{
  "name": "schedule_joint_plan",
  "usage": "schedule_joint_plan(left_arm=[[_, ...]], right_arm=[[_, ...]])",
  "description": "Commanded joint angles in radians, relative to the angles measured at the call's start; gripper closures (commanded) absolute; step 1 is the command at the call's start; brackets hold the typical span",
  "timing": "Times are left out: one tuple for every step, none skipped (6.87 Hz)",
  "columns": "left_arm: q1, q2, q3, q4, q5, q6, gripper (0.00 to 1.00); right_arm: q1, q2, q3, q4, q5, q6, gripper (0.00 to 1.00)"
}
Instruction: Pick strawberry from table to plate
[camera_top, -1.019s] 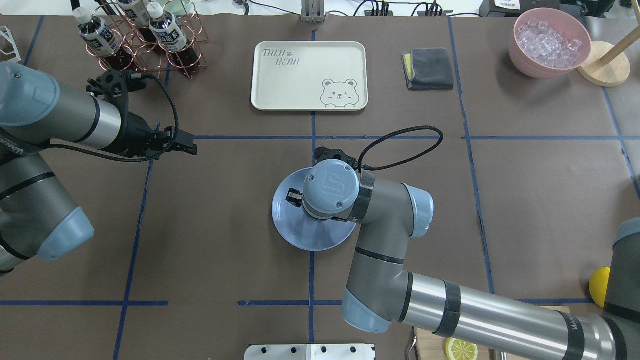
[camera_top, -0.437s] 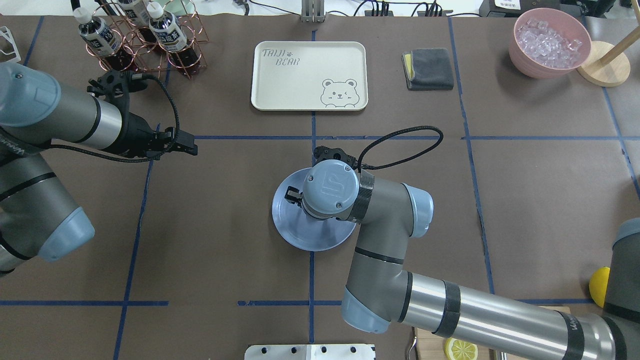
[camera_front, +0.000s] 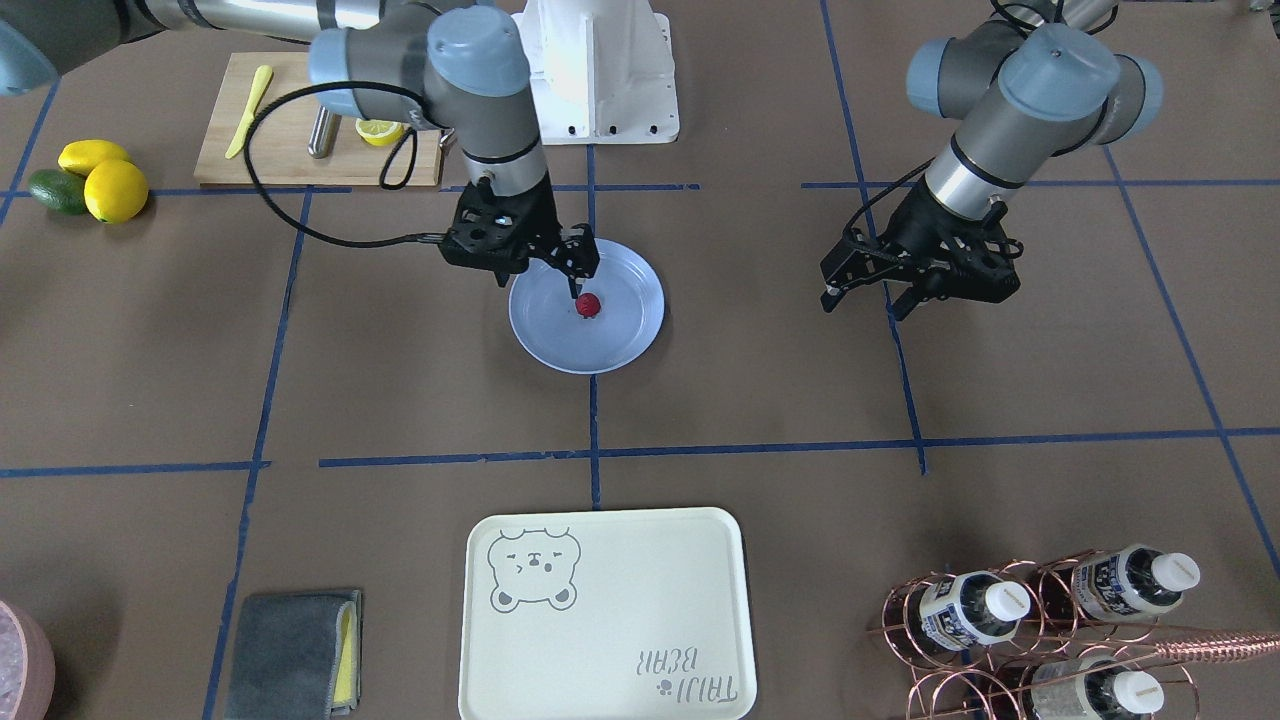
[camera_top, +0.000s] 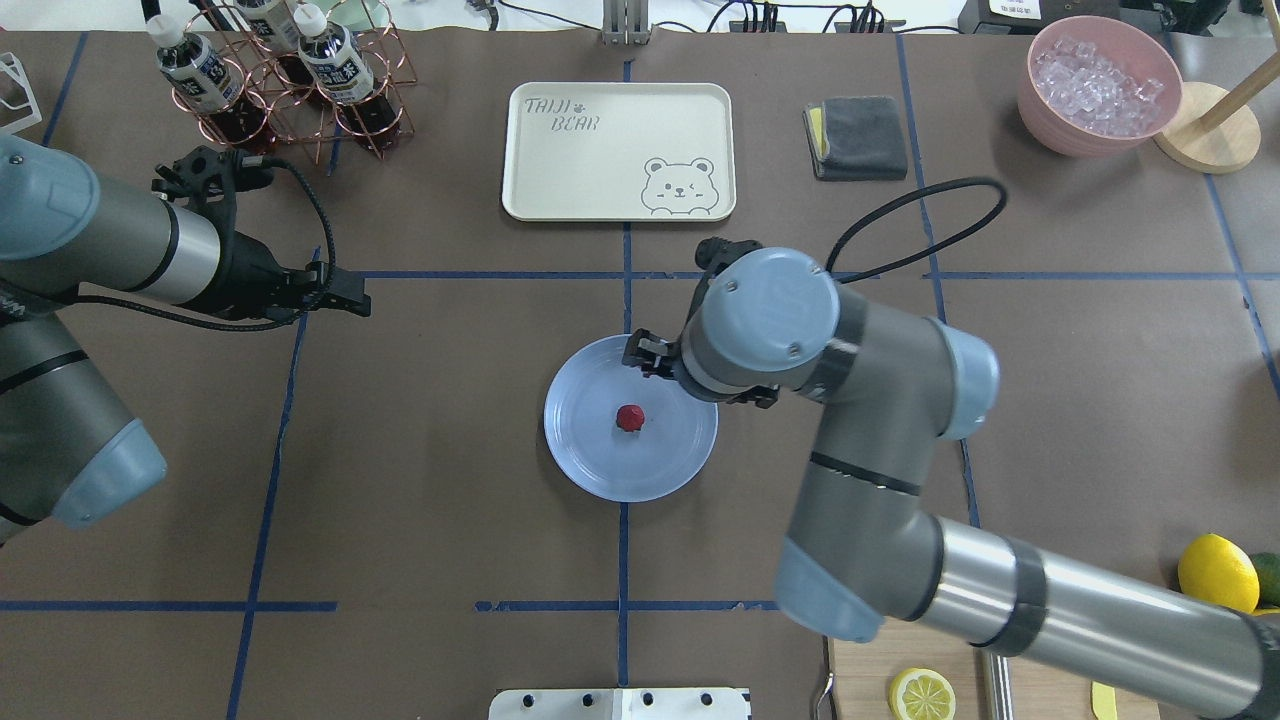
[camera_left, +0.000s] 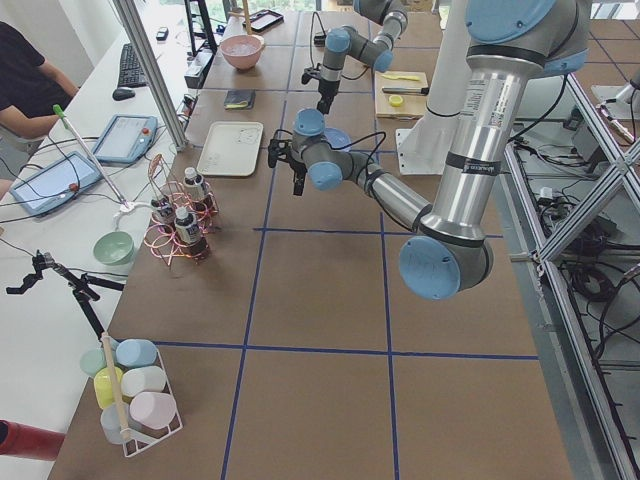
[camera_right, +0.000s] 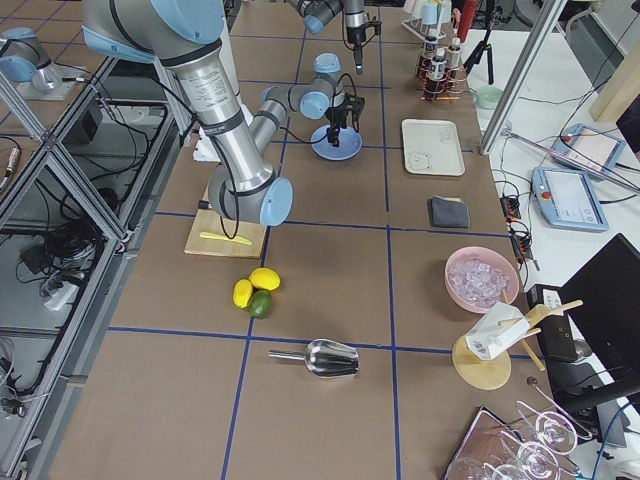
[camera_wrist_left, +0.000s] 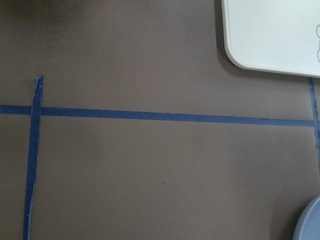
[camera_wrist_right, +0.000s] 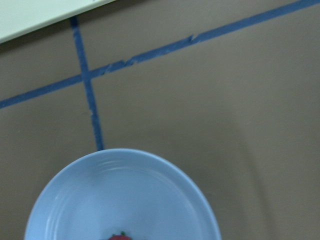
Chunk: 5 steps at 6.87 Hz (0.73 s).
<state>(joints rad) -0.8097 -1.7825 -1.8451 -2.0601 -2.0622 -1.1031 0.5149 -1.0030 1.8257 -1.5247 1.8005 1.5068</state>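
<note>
The small red strawberry (camera_top: 629, 417) lies on its own near the middle of the pale-blue plate (camera_top: 572, 455), which rests on the brown paper table (camera_top: 430, 420). My right gripper (camera_front: 578, 266) hangs open well above the plate's far right edge, touching nothing. From overhead it (camera_top: 646, 356) is mostly hidden under its wrist. The right wrist view shows the plate (camera_wrist_right: 65, 195) and the berry's top (camera_wrist_right: 119, 236). Far off to the side, my left gripper (camera_front: 862, 300) is open and empty over bare paper (camera_top: 352, 296).
A cream bear tray (camera_top: 618, 150) lies beyond the plate. A copper bottle rack (camera_top: 290, 80), a grey cloth (camera_top: 857, 137) and a pink bowl of ice (camera_top: 1098, 85) line the far edge. Lemons (camera_top: 1215, 572) and a cutting board (camera_front: 300, 130) sit by the robot's right.
My right arm has lifted and swung away to the right from over the plate, uncovering the strawberry on it. The left arm drew back slightly to the left.
</note>
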Motion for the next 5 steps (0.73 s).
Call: schedule_joint_plan(left_arm=[[-0.119, 0.186, -0.09, -0.002, -0.001, 0.252, 0.0], [-0.191, 0.245, -0.11, -0.002, -0.01, 0.382, 0.0], [-0.259, 0.279, -0.112, -0.002, -0.013, 0.484, 0.0], [-0.337, 0.325, -0.114, -0.002, -0.016, 0.606, 0.0], [-0.442, 0.378, -0.111, 0.0, -0.065, 0.793, 0.0]], right_arm=[[0.205, -0.241, 0.167, -0.011, 0.187, -0.257, 0.0], [0.309, -0.335, 0.178, -0.006, 0.239, -0.434, 0.0], [0.423, -0.394, 0.178, -0.017, 0.293, -0.615, 0.0], [0.541, -0.464, 0.172, -0.018, 0.353, -0.775, 0.0], [0.642, -0.538, 0.161, -0.022, 0.362, -0.942, 0.0]])
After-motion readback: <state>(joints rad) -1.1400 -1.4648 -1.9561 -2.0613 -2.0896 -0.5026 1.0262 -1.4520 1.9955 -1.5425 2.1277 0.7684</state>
